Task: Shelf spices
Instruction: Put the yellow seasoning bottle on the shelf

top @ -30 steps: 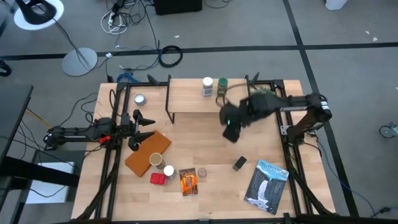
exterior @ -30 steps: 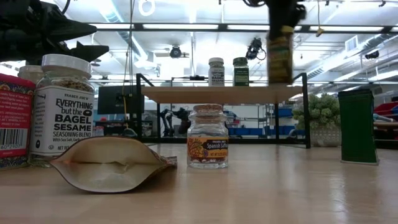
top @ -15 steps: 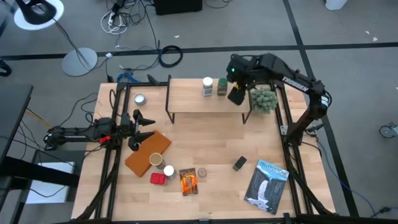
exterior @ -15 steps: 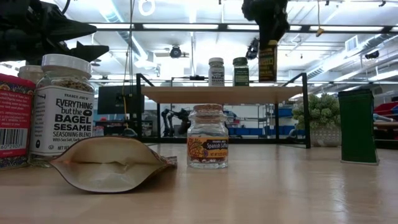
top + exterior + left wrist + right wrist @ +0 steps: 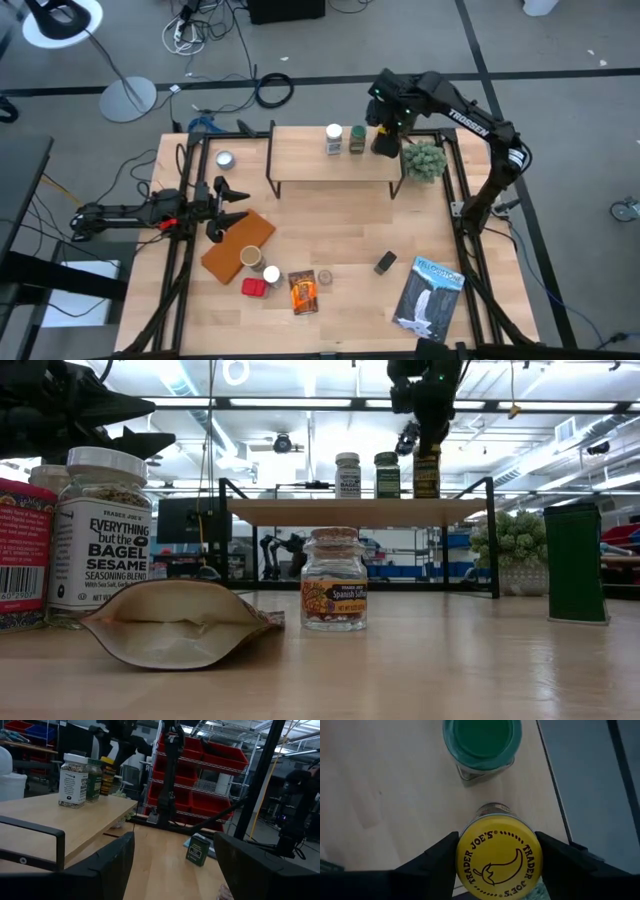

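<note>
My right gripper (image 5: 383, 136) hangs over the right end of the shelf (image 5: 310, 160), shut on a yellow-lidded jar (image 5: 427, 472). In the low view the jar's base is level with the shelf top (image 5: 300, 510), beside the green-lidded jar (image 5: 387, 474) and the white-lidded jar (image 5: 347, 474) standing there. On the table near the front rest the bagel-seasoning jar (image 5: 100, 535), a small saffron jar (image 5: 334, 580), a tan cylinder (image 5: 250, 257), a red tin (image 5: 255, 288), an orange packet (image 5: 303, 292) and a dark box (image 5: 386, 263). My left gripper (image 5: 232, 208) waits open at the table's left side. My right gripper pinches the yellow-lidded jar by its lid (image 5: 499, 857), one finger (image 5: 432, 862) on each side of the rim. The fingers come from above, pointing down. The jar stays upright below them (image 5: 427, 480), its base at the shelf top; whether it rests there I cannot tell.
A small potted plant (image 5: 424, 160) stands just right of the shelf's end, close to my right arm. A silver round tin (image 5: 224, 159) sits left of the shelf, a brown slab (image 5: 238, 245) near my left gripper, a book (image 5: 430, 298) at the near right corner.
My right gripper has carried the yellow-lidded jar from above the table in front of the shelf toward the far edge, over the shelf's right end, then brought it beside the green-lidded jar. The jar has stayed upright in the hold.
</note>
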You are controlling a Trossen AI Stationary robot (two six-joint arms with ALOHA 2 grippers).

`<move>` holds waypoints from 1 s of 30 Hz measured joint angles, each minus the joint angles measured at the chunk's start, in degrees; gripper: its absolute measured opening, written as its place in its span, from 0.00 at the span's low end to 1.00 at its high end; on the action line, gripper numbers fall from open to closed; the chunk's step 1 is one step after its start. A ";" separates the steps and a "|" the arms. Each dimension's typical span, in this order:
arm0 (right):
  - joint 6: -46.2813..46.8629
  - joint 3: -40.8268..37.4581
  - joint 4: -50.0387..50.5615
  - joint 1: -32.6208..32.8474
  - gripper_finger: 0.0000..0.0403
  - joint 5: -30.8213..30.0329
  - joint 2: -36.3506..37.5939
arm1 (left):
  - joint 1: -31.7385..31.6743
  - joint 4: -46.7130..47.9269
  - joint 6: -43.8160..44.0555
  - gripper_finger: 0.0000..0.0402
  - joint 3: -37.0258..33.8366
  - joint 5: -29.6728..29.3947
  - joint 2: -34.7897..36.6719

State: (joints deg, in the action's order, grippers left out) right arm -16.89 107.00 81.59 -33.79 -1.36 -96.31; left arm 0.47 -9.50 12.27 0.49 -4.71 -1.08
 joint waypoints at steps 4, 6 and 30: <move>-3.43 0.02 0.06 -0.60 0.58 1.15 -0.95 | 0.00 -0.04 0.00 0.69 0.00 0.00 0.00; -4.76 0.02 0.60 -0.60 0.58 1.21 -1.05 | 0.00 -0.10 0.00 0.69 0.00 0.00 -0.02; -10.09 0.00 0.30 -0.84 0.66 2.51 -1.38 | 0.00 -0.03 0.00 0.69 0.02 0.00 -0.02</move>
State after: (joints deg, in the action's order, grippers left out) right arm -26.98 107.00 81.89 -34.63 1.15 -97.69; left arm 0.47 -9.54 12.27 0.51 -4.71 -1.10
